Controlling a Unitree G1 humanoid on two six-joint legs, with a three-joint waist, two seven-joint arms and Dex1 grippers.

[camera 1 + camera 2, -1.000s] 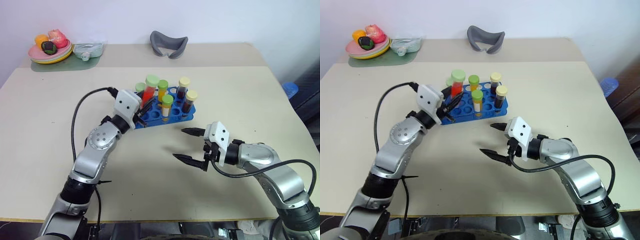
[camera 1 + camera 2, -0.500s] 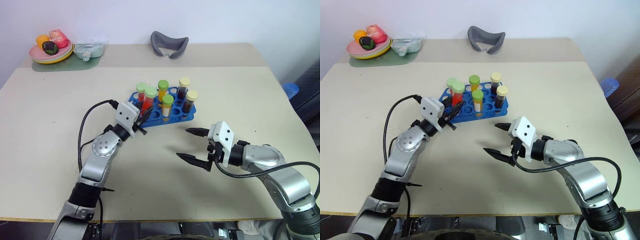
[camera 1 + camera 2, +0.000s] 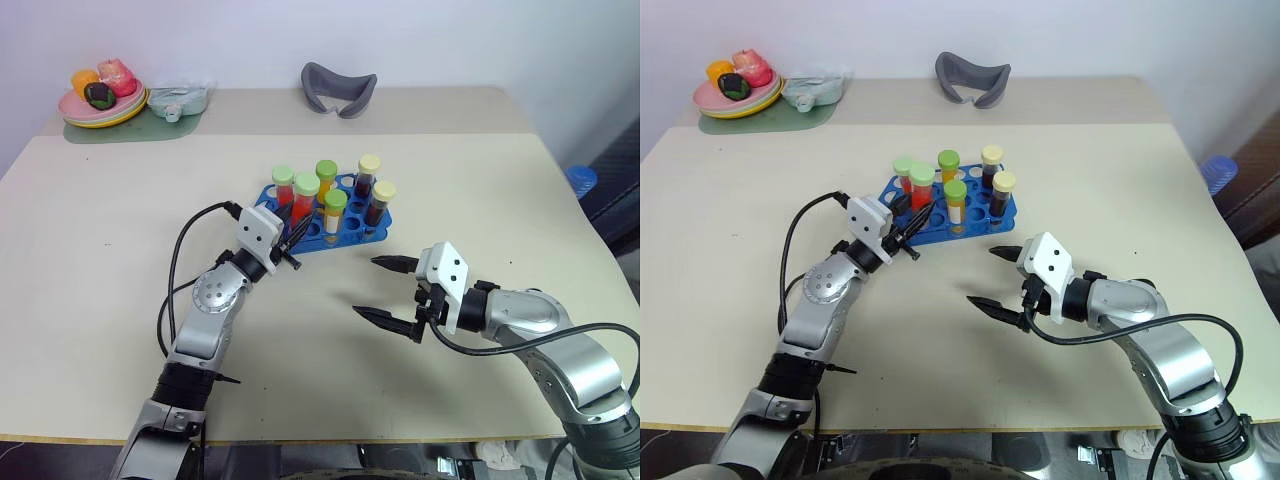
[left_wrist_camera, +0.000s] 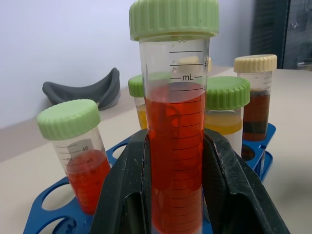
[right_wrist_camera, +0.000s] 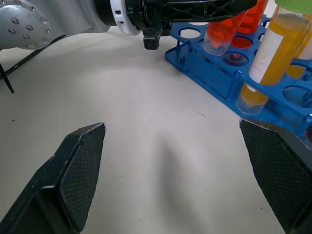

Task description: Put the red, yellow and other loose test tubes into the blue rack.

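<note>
The red tube [image 4: 176,146] was gripped between the closed fingers [image 4: 226,180] of the left gripper [image 3: 290,236] and had its tip at a hole on the near left side of the rack [image 3: 350,232], so it was judged best kept upright, centred over the hole and pressed straight down before release. To the right, the right gripper [image 3: 384,292] was held above the tabletop [image 3: 480,190] with fingers spread wide and empty, and was best kept clear of the rack.

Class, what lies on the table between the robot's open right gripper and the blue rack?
Bare tabletop separates the right gripper from the blue rack; the right wrist view shows it.
</note>
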